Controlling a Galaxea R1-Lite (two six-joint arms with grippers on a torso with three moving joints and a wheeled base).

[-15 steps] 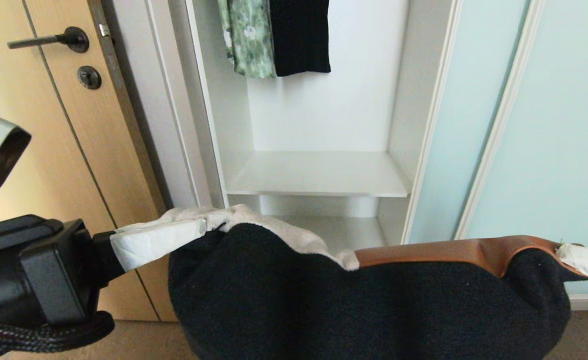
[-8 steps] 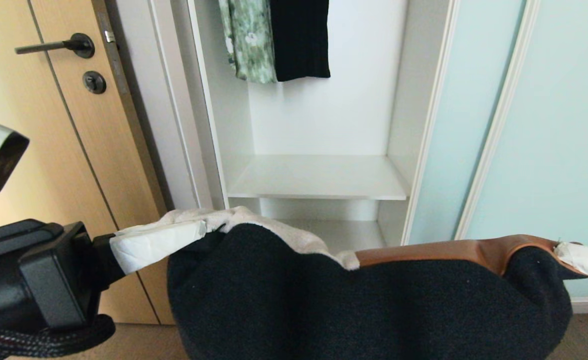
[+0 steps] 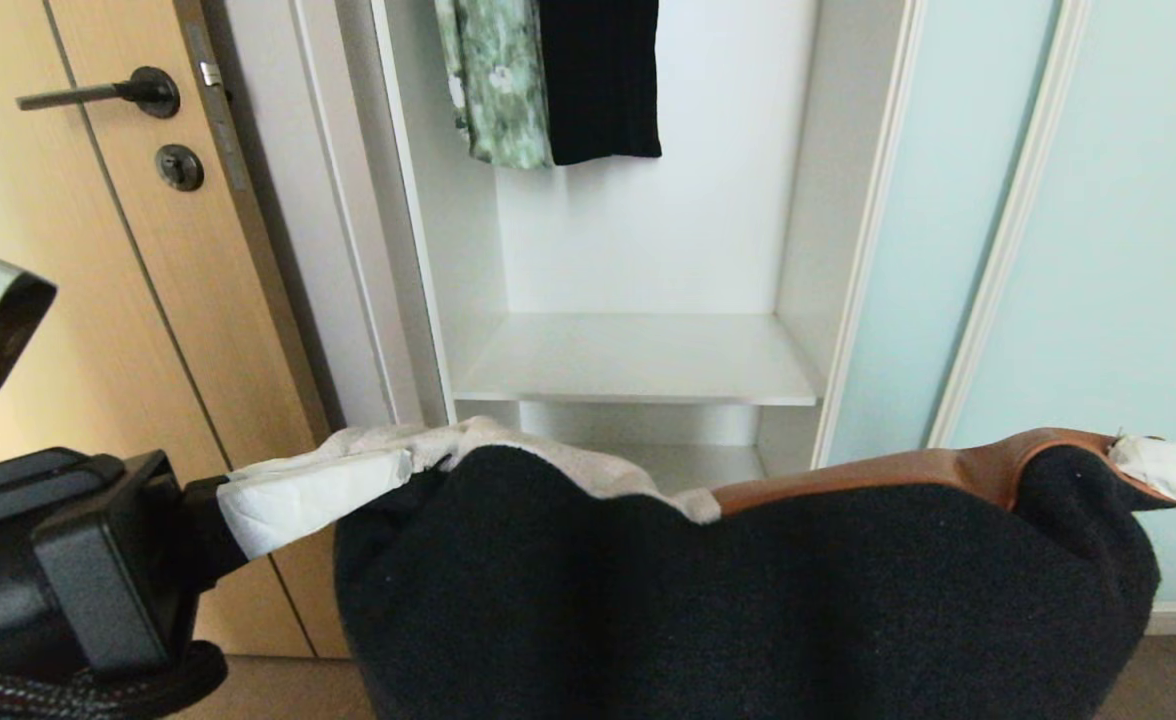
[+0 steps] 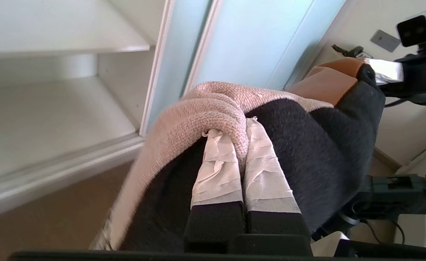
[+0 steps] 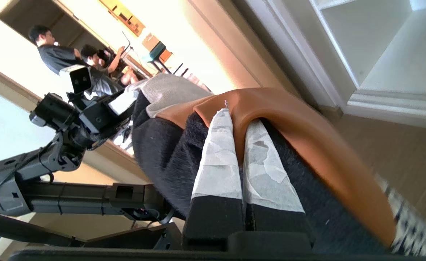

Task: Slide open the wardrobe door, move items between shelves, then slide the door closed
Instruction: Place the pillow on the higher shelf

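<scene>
Frosted blue-green glass of the sliding wardrobe door (image 3: 1098,260) stands slid right, baring white shelves (image 3: 638,360). Before them hangs the cushion (image 3: 738,600), black back up. The left gripper (image 3: 388,465) and right gripper (image 3: 1133,465) are each clamped on a top corner.

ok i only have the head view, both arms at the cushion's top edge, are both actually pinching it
Observer: Yes. The left wrist view shows the left gripper shut on the cushion's off-white knit corner.
Operator: and the right one, it's cut off at my frame edge
Observer: The right gripper is shut on the rust-orange corner, fabric pinched between its fingers.
Operator: anything behind me
Observer: People show in the right wrist view, far off past the left arm.
</scene>
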